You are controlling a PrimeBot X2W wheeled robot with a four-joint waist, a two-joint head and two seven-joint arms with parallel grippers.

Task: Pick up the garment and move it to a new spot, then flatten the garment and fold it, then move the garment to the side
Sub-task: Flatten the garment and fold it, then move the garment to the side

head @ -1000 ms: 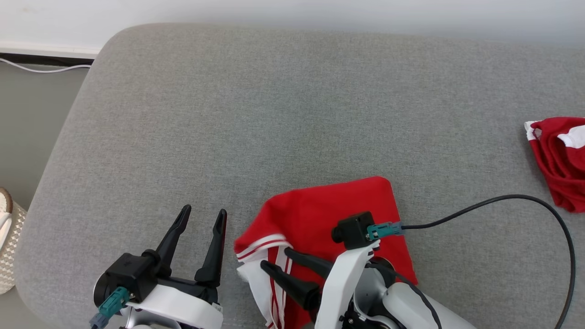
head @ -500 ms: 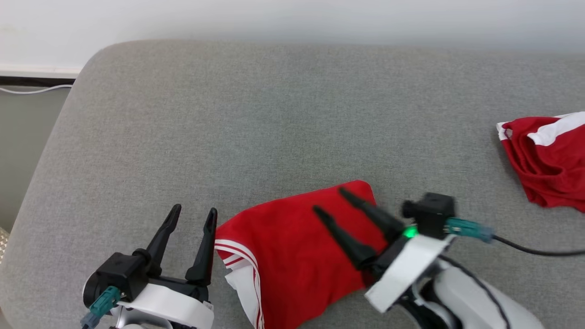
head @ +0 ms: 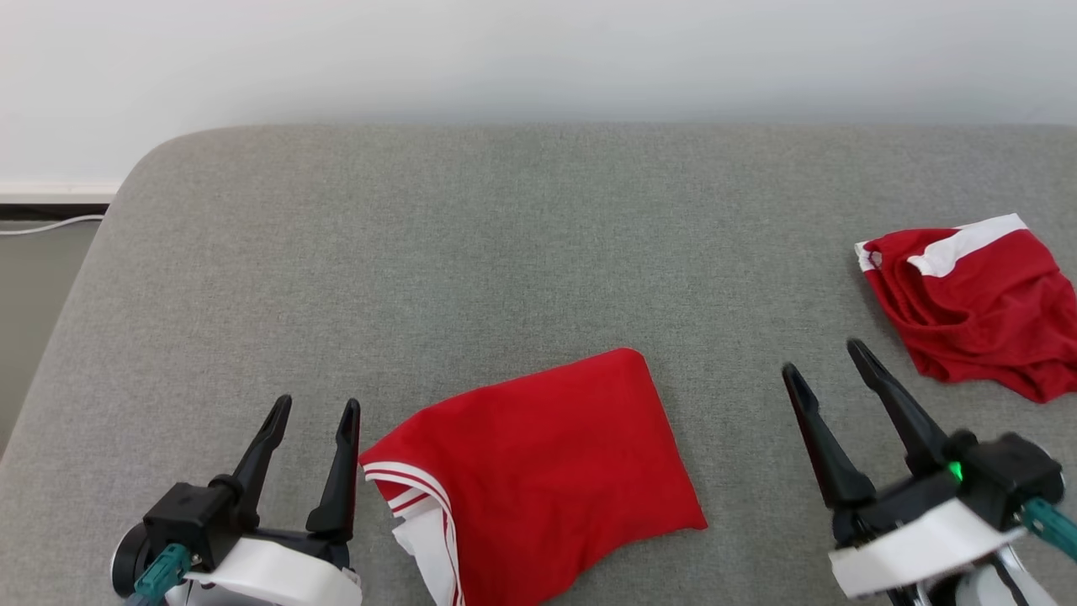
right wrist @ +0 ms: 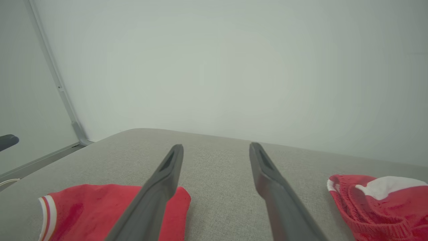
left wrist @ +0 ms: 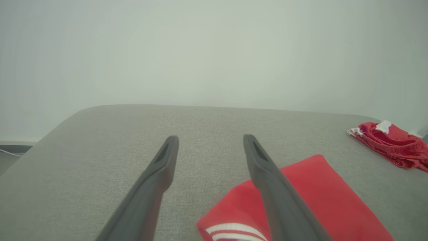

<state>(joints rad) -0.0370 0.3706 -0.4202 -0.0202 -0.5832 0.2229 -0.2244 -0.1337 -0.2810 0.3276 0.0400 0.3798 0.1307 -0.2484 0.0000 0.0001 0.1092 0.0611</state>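
A folded red garment (head: 538, 467) with white stripes at one edge lies flat near the front of the grey cushioned surface (head: 505, 252); it appears too in the left wrist view (left wrist: 317, 201) and the right wrist view (right wrist: 100, 207). My left gripper (head: 318, 406) stands open just left of the garment, holding nothing. My right gripper (head: 824, 358) is open to the garment's right, apart from it, with nothing between its fingers.
A second red and white garment (head: 968, 303) lies crumpled at the right edge of the surface, also in the right wrist view (right wrist: 378, 204). A white wall stands behind. Floor and a white cable (head: 42, 225) lie off the left edge.
My right gripper has lifted off the folded garment and swung right, clear of it. The head camera has tilted, shifting the whole picture. The left gripper keeps its place beside the garment.
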